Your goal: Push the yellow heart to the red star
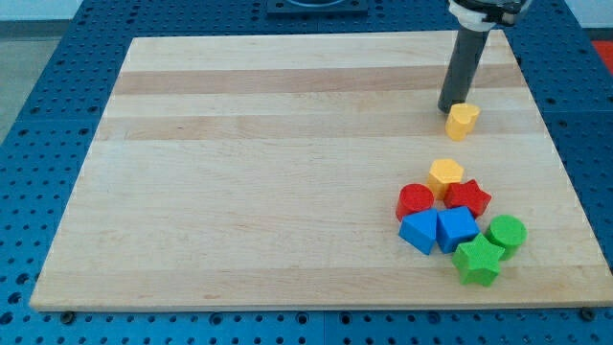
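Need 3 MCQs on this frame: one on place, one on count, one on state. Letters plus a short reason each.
1. Where is my tip relative to the yellow heart?
A. at its upper left
B. below it
C. far to the view's left

2. How many green blocks are on the board?
A. one
B. two
C. three

3. Does the yellow heart touch the red star?
A. yes, pressed together
B. no, board shows between them
C. it lies on top

Answers: 1 A, the rod ends just up and left of the heart. 2 B, a green cylinder and a green star. 3 B, the heart sits apart, above the cluster.
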